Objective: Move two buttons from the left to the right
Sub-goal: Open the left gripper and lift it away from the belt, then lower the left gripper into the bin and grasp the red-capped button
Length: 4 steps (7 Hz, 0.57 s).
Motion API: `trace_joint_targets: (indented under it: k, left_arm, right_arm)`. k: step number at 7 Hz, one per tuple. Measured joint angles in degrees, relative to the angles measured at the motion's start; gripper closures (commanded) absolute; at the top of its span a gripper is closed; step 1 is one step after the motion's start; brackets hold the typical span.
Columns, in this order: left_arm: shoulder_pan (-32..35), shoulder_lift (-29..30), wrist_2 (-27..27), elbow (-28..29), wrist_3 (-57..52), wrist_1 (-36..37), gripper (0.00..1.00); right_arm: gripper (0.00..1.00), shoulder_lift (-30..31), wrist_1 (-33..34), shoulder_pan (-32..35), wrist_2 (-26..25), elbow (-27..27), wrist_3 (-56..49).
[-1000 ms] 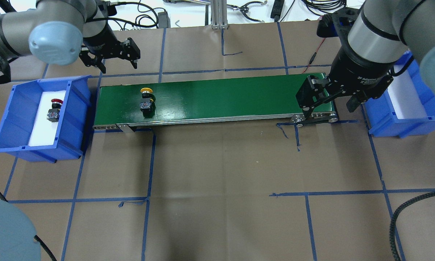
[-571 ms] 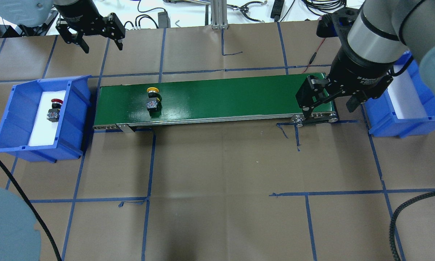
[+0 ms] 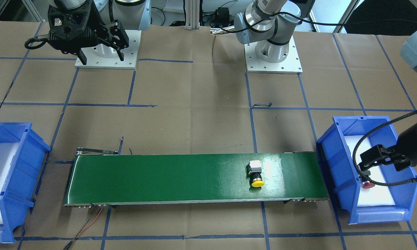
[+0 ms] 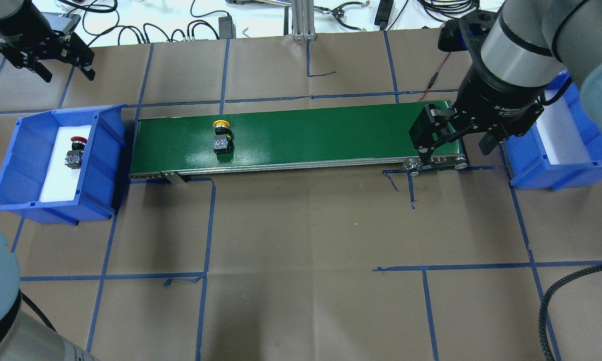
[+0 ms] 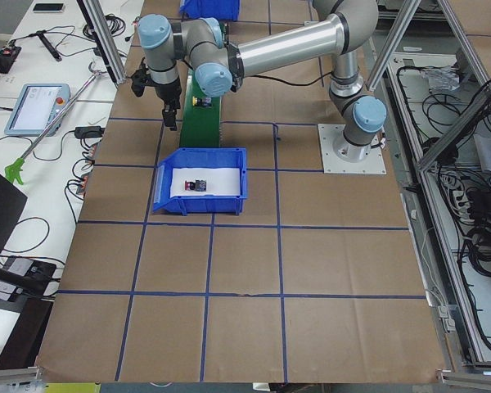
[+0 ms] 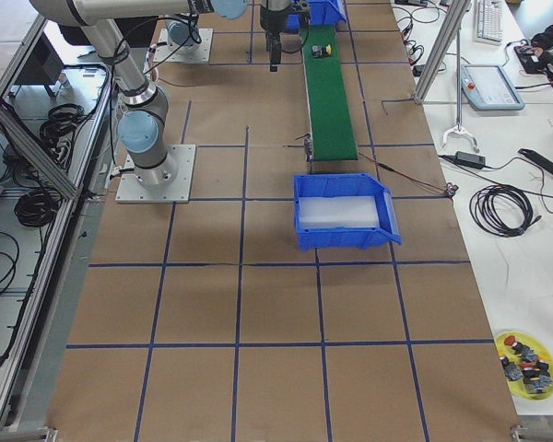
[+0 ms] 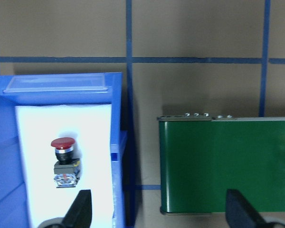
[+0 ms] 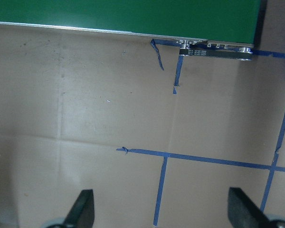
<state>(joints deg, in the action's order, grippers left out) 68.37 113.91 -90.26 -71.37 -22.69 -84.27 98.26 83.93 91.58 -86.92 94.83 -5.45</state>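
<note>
The yellow button (image 4: 222,135) lies on its side on the green conveyor belt (image 4: 306,135), near the belt's left end; it also shows in the front view (image 3: 256,175). The red button (image 4: 75,150) lies on white foam in the left blue bin (image 4: 105,150), and shows in the left wrist view (image 7: 64,159). My left gripper (image 4: 67,75) is open and empty, high above the gap between the bin and the belt. My right gripper (image 4: 454,150) is open and empty, hovering over the table on the near side of the belt.
The right blue bin (image 4: 532,175) with white foam stands past the belt's right end. Blue tape lines grid the brown table. Cables and tools lie along the far edge (image 4: 351,12).
The left gripper has swung left and away from the belt's left end to above the gap between the left bin and the belt. The yellow button has travelled a little to the right on the belt. The right arm has not moved.
</note>
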Motion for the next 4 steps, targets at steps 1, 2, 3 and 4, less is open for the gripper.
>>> trace_joint_targets:
  k: [1, 2, 3, 4]
  left_arm:
    - [-3.40, 1.03, -0.12, 0.26, -3.29, 0.26, 0.01]
    - [-5.82, 1.58, -0.18, 0.16, -5.91, 0.39, 0.01]
    - [-7.24, 1.79, -0.21, -0.22, -7.91, 0.49, 0.01]
    - [-7.85, 2.00, -0.14, -0.63, -8.72, 0.84, 0.03]
  right_arm:
    - [0.00, 0.00, 0.00, 0.00, 0.00, 0.00, 0.00]
    - [0.00, 0.00, 0.00, 0.00, 0.00, 0.00, 0.00]
    - [0.00, 0.00, 0.02, 0.00, 0.00, 0.00, 0.00]
    - [0.00, 0.00, 0.06, 0.00, 0.00, -0.02, 0.00]
